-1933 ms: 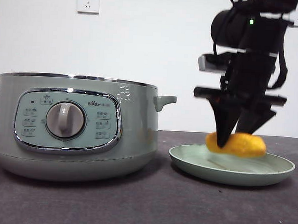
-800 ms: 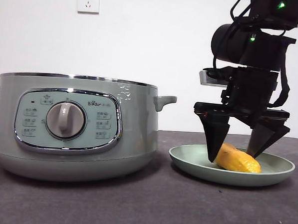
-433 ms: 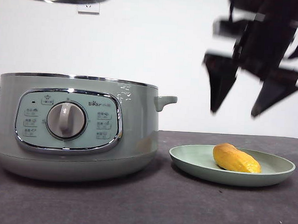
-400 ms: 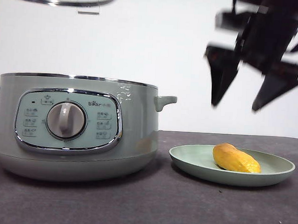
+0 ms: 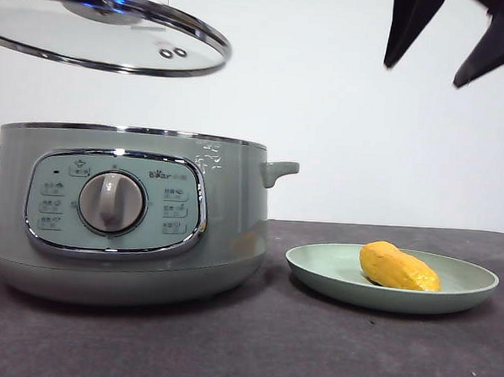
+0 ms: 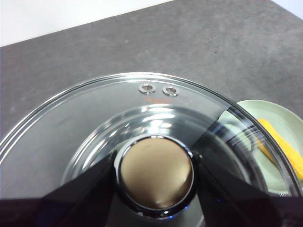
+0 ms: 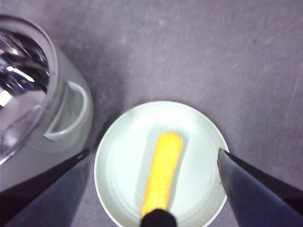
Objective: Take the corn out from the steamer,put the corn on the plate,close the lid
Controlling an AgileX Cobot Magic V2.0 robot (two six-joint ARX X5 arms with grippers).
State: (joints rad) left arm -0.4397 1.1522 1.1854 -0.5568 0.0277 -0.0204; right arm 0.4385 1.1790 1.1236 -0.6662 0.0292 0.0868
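With the corn lying freed on the plate, my right pincer had risen well clear, jaws spread wide and empty. My left pincer, clamped on the knob, had swung the glass lid in above the open steamer on the tabletop; I judged only the closing remained.

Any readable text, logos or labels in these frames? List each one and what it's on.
"Bear": brand logo on the steamer, upper part of its control panel, right of the dial.
Button icons and captions around the dial: too small to read.
Faint embossed marks on the steamer wall beside the panel: not legible.
Small reddish print on the lid below its two vent holes: blurred, unreadable.
Nothing written on the plate or the corn.
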